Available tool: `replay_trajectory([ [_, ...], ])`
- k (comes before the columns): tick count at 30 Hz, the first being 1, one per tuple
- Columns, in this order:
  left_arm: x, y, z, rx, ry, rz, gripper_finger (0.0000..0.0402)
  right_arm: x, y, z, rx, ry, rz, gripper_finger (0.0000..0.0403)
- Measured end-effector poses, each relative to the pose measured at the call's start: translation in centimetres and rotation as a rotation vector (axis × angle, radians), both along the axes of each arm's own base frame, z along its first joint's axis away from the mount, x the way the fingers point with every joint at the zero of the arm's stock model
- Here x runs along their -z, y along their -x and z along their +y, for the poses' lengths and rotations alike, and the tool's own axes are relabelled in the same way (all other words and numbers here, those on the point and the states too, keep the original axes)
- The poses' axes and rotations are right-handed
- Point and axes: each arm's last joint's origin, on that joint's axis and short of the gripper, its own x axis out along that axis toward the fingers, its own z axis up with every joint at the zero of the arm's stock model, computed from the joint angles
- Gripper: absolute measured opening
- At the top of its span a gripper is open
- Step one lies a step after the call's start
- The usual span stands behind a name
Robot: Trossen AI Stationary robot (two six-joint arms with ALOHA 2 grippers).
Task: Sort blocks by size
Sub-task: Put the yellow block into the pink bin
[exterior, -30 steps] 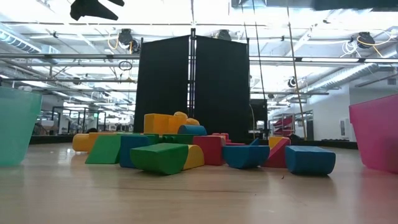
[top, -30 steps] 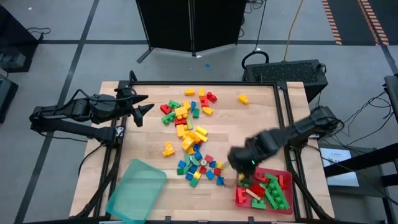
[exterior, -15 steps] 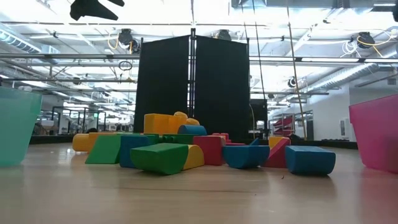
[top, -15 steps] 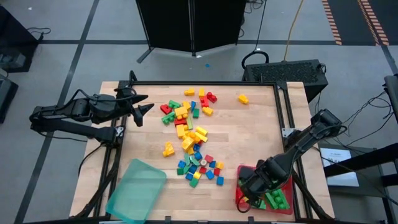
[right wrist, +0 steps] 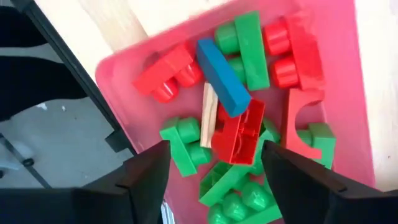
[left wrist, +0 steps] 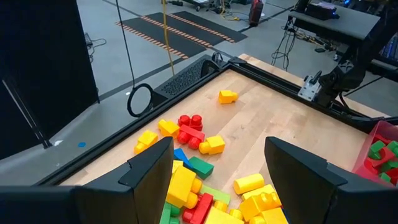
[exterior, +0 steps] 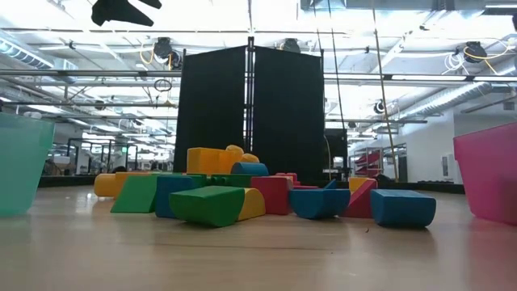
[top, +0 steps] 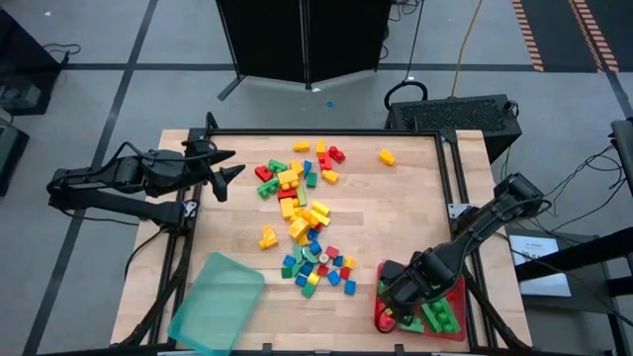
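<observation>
Right tool [top: 401, 309] hangs fingers apart, empty, over the red tray [top: 457, 287] at the surface's near right, where larger blocks [right wrist: 236, 121] collect by size; left tool [top: 227, 166], also apart, waits far left beside the unsorted pile [top: 302, 218].

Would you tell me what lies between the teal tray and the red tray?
In the high view, loose blocks lie between teal tray and red tray.

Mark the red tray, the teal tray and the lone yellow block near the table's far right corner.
red tray [top: 457, 288]: high view, bare right rim.
teal tray [top: 220, 300]: high view, middle of its floor.
lone yellow block [top: 387, 156]: high view, its top.
</observation>
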Motion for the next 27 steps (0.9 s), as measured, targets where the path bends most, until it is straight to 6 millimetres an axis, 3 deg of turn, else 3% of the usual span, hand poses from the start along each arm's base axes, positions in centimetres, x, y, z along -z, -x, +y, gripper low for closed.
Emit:
replay_trajectory([
  [7, 0.0, 0.0, 0.0, 0.001, -0.002, 0.001, 0.0255, -1.7, -2.7, -3.6, -0.039, 0.049, -0.095, 0.0231],
  [16, 0.0, 0.0, 0.0, 0.008, -0.02, 0.012, 0.0255, -2.0, -7.7, -13.3, -0.112, 0.413, -0.32, 0.0228],
  [23, 0.0, 0.0, 0.0, 0.006, -0.015, 0.009, 0.0255, -1.3, -13.1, -19.4, -0.132, 0.517, -0.609, 0.0228],
  [27, 0.0, 0.0, 0.0, 0.006, -0.014, 0.009, 0.0255, 0.7, -14.7, -21.2, -0.135, 0.506, -0.607, 0.0228],
])
